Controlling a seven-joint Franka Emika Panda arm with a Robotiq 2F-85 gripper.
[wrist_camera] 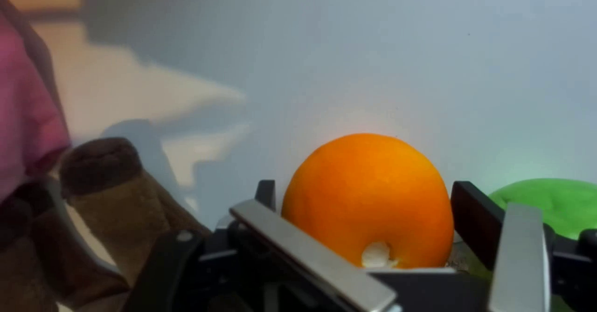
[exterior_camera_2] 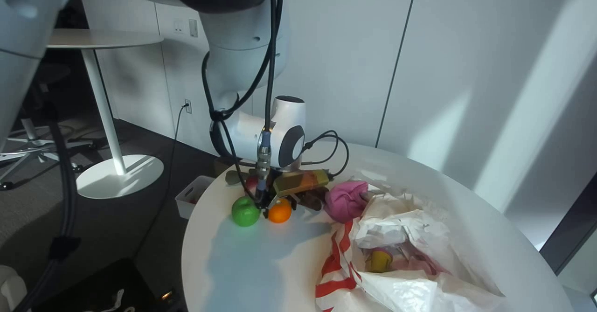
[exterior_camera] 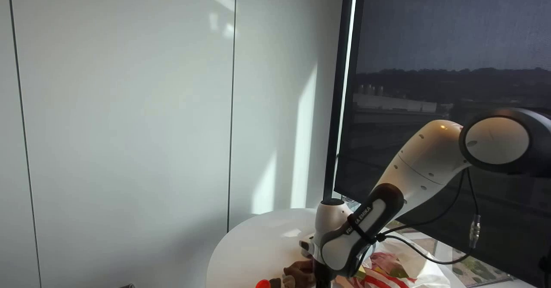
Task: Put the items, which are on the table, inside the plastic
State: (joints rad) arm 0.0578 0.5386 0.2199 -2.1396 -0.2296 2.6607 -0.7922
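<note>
An orange (wrist_camera: 368,186) sits on the white table (exterior_camera_2: 252,270) between the fingers of my gripper (wrist_camera: 366,193). The fingers stand wide apart; a thin gap shows at the left finger, and the right finger is very near or touching. The orange (exterior_camera_2: 280,211) also shows in an exterior view under the gripper (exterior_camera_2: 278,204). A green apple (exterior_camera_2: 245,211) lies beside it, just outside the right finger in the wrist view (wrist_camera: 555,202). A white plastic bag with red stripes (exterior_camera_2: 401,288) lies open, with a yellow item (exterior_camera_2: 379,260) and pinkish things inside.
A pink cloth item (exterior_camera_2: 346,201) lies against the bag. A brown plush toy (wrist_camera: 112,200) lies left of the gripper in the wrist view. A reddish round item (exterior_camera_2: 252,184) and a grey item (exterior_camera_2: 232,177) lie behind the apple. A wall stands behind the table.
</note>
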